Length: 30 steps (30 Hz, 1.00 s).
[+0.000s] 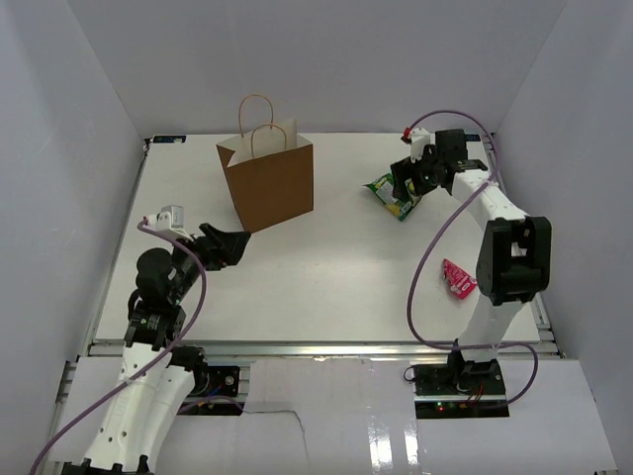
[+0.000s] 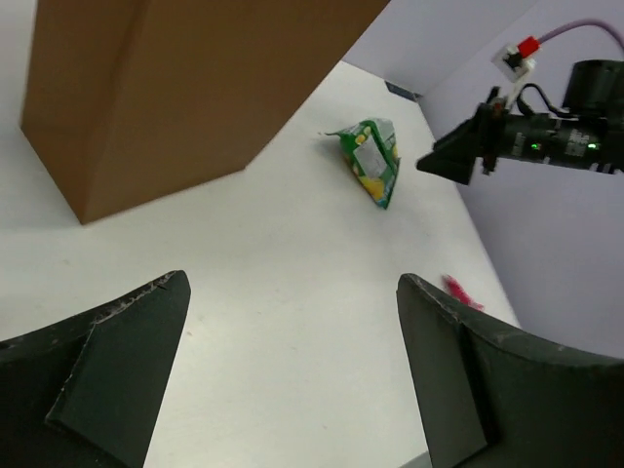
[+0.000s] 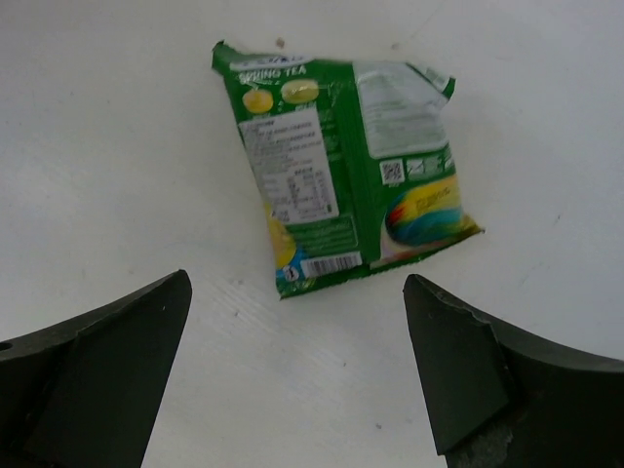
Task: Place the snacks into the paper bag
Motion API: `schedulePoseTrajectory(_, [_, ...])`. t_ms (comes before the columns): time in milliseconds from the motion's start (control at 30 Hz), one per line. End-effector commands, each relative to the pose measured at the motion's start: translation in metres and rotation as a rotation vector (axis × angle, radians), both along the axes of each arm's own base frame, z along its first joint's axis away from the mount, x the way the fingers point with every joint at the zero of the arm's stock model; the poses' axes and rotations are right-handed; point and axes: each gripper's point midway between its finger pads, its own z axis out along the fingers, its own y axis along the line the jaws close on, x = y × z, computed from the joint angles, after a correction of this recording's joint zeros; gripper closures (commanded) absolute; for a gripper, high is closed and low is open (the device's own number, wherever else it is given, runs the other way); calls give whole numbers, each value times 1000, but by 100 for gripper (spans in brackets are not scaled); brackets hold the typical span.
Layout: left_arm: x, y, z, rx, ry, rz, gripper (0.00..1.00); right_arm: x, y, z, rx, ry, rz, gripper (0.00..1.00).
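While agape and empty, right pincer (image 3: pixel 294 283) just above the green-and-white packet (image 3: pixel 341 175) on the table (image 3: pixel 97 146).

Left tool (image 2: pixel 292 285), right tool (image 3: pixel 297 283): jaws wide.

L arm (image 1: pixel 129 416) & R arm (image 1: pixel 490 203): white shells, black joints, black fingers (image 2: pixel 107 380). Purple cable (image 2: pixel 575 28) loops along each. White cam box (image 1: pixel 175 215) per wrist, red tab on right one.
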Motion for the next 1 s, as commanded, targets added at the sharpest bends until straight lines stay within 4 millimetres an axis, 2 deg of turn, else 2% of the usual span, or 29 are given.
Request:
schedulePoseTrajectory(0, [-20,-12,-8,-221,57,-39,2,56,-5,17,67,-78,-30,5])
schedulePoseTrajectory(100, [-23,-15,-16,-266,73,-48,2,87,-5,8,118,-64,-38,5])
schedulePoseTrajectory(200, [-25,-20,-27,-298,121,-73,2,106,-3,-1,157,-47,-25,7])
schedulePoseTrajectory(333, [-24,-28,-38,-331,185,-110,2,111,9,-12,216,-19,31,10])
schedulePoseTrajectory(433, [-26,-37,-47,-369,229,-154,2,105,19,-23,261,19,73,13])
schedulePoseTrajectory(600, [-25,-45,-55,-414,274,-199,2,96,21,-45,273,70,88,23])
schedulePoseTrajectory(633, [-26,-48,-54,-419,270,-216,2,94,21,-47,270,73,89,31])
schedulePoseTrajectory(700, [-24,-50,-58,-436,289,-223,2,90,20,-54,271,93,90,38])
schedulePoseTrajectory(733, [-24,-50,-58,-442,293,-227,2,87,20,-55,274,99,92,49])
schedulePoseTrajectory(800, [-22,-52,-60,-444,311,-231,2,82,20,-53,288,108,101,58])
schedulePoseTrajectory(867, [-21,-57,-66,-439,342,-242,2,77,20,-49,299,110,115,71])
schedulePoseTrajectory(900, [-20,-59,-64,-437,345,-248,2,72,21,-51,301,122,118,92])
schedulePoseTrajectory(967, [-18,-67,-70,-430,382,-262,2,65,23,-46,311,127,139,92])
